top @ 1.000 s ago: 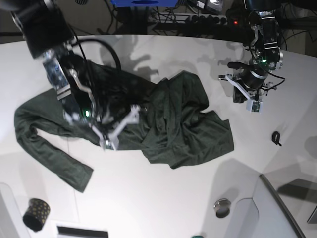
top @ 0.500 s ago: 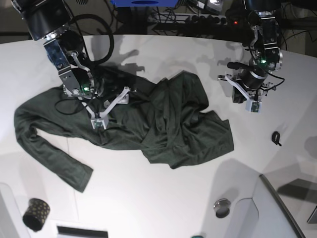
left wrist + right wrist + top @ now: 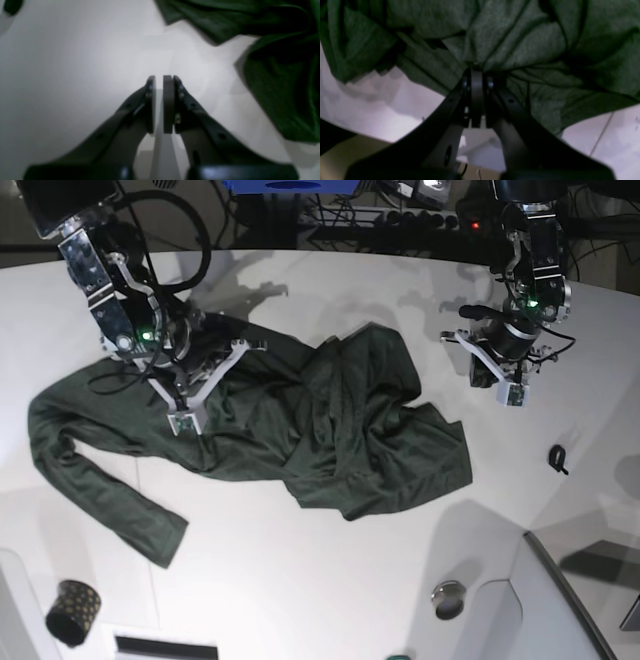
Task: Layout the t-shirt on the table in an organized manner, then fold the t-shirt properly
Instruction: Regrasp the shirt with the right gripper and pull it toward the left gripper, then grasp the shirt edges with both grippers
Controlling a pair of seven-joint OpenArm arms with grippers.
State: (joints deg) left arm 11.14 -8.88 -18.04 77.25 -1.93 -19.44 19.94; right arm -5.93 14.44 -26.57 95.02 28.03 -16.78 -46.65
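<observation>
The dark green t-shirt (image 3: 330,420) lies crumpled across the middle of the white table (image 3: 330,580), with one sleeve trailing to the near left. My right gripper (image 3: 205,380) sits over the shirt's far-left part. In the right wrist view it (image 3: 476,72) is shut on a pinch of the t-shirt (image 3: 520,37), and creases fan out from its tips. My left gripper (image 3: 495,375) hovers over bare table to the right of the shirt. Seen from the left wrist, the left gripper (image 3: 160,77) is shut to a thin slit with nothing in it, and the t-shirt's edge (image 3: 275,75) lies to its right.
A black gold-dotted cup (image 3: 72,612) stands near the front left edge. A small black clip (image 3: 558,458) lies at the right, a round metal disc (image 3: 449,597) at the front. A grey raised panel (image 3: 570,600) fills the front right corner. Cables (image 3: 400,220) run behind the table.
My right gripper has travelled back and to the left over the shirt and has gone from open to shut on the fabric. The left arm has not moved.
</observation>
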